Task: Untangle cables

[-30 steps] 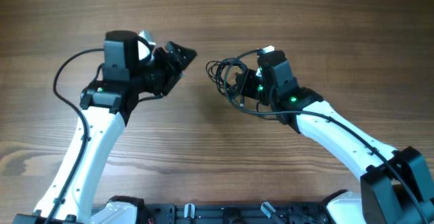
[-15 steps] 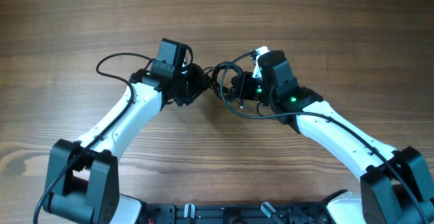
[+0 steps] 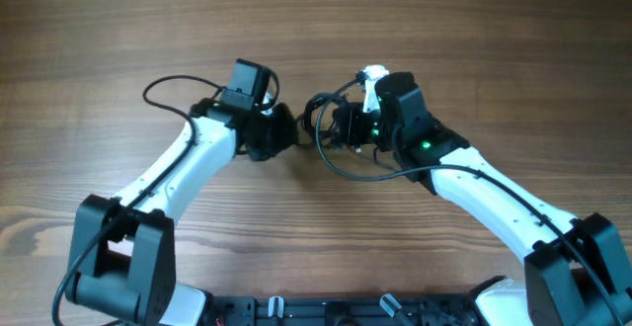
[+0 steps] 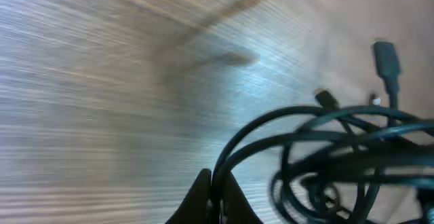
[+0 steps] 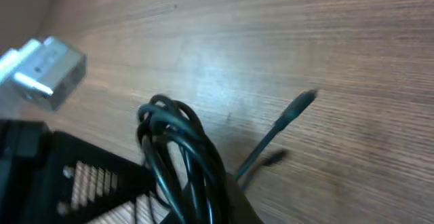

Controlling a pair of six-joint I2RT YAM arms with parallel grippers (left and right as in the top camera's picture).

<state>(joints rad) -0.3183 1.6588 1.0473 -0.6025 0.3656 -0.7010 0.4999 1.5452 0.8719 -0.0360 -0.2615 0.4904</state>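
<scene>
I judge the untangling barely begun. The cables [image 3: 326, 138] sit as one knot in the middle of the overhead frame, strung between my two hands. The right arm's own lead sags toward the lower centre over the desk [image 3: 474, 30]. No cord lies apart from the others, so the whole job of pulling them free and laying each out on its own is left.

My left hand [image 3: 283, 134] is pinched fully closed. In the left wrist view its fingers meet at the bottom edge on a single strand, the outer arc of the bunch. My right hand [image 3: 343, 128] is also clamped tight, and its wrist view shows several strands gathered into a thick bundle running down into the grip at the bottom centre. Both sides of the knot are held, which I read as the set-up for a first pull apart.

The cords are thin, round and smooth-jacketed, black to dark green. They are limp enough to fall in loose curls that cross many times. A blocky silvery-white part of the right hand shows at the upper edge of the bunch. A small green plug [image 4: 385, 60] sits at the upper right of the left wrist view, with a slim plug [image 4: 325, 98] near it. The desk is matt wood with fine straight grain, and I expect cords to slide on it easily.
</scene>
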